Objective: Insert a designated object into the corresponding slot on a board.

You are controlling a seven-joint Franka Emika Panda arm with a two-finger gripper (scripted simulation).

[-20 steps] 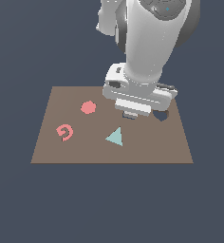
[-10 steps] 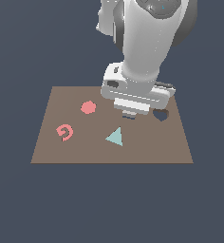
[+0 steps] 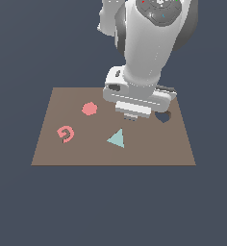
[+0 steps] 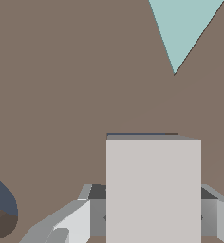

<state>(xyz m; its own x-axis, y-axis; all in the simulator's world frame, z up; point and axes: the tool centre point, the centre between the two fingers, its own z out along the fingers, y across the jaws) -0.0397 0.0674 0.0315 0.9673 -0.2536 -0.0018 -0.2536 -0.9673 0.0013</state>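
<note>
Though flat, pale rectangular block [image 4: 153,190] tool-pinched [image 4: 152,216]

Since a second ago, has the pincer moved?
Barely, if at all. In the exterior view the pincer keeps its place between the hexagon and the heart cut-out, above the triangle.

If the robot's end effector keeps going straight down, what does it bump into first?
Probably the brown board. The end effector holds the grey block, whose far edge sits over a dark slot, so the block may enter it; depth is unclear.
</note>
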